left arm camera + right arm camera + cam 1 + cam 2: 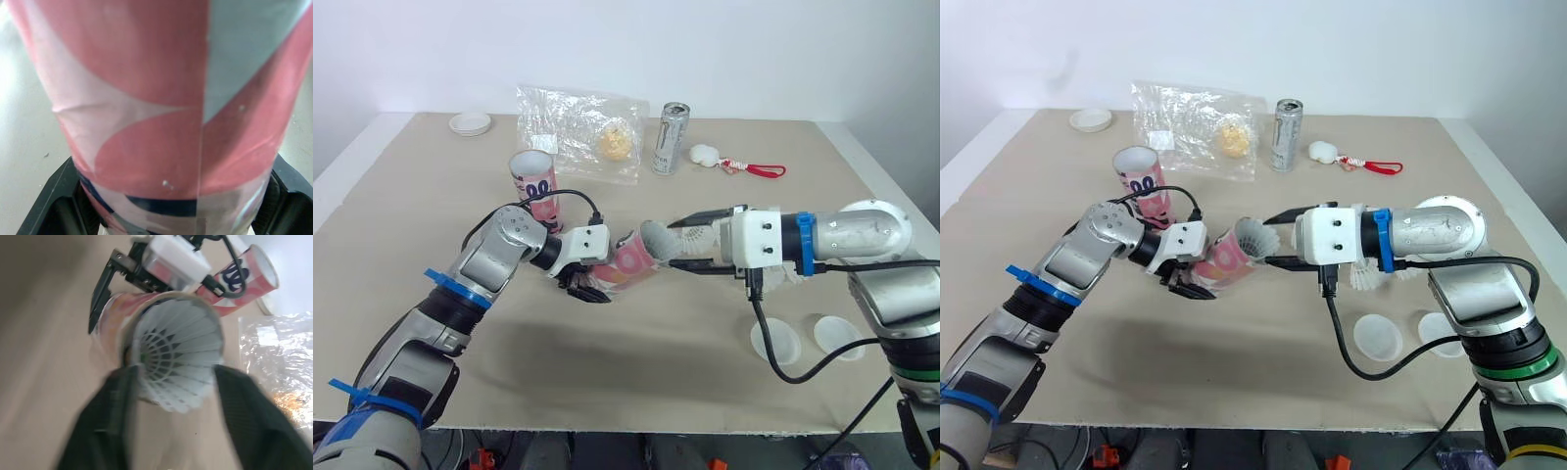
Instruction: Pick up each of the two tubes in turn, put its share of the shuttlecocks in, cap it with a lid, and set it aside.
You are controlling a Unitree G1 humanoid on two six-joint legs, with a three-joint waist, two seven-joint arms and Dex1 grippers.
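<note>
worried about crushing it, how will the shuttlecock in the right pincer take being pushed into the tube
Probably fragile: the shuttlecock has a thin, open feather skirt, gripped by the right pincer. Mostly gaps, so likely very light. The skirt nearly fills the tube mouth, so it may snag.

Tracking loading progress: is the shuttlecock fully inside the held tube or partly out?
Partly out: the shuttlecock sits at the mouth of the tube, feather skirt protruding, in the right tool.
</note>
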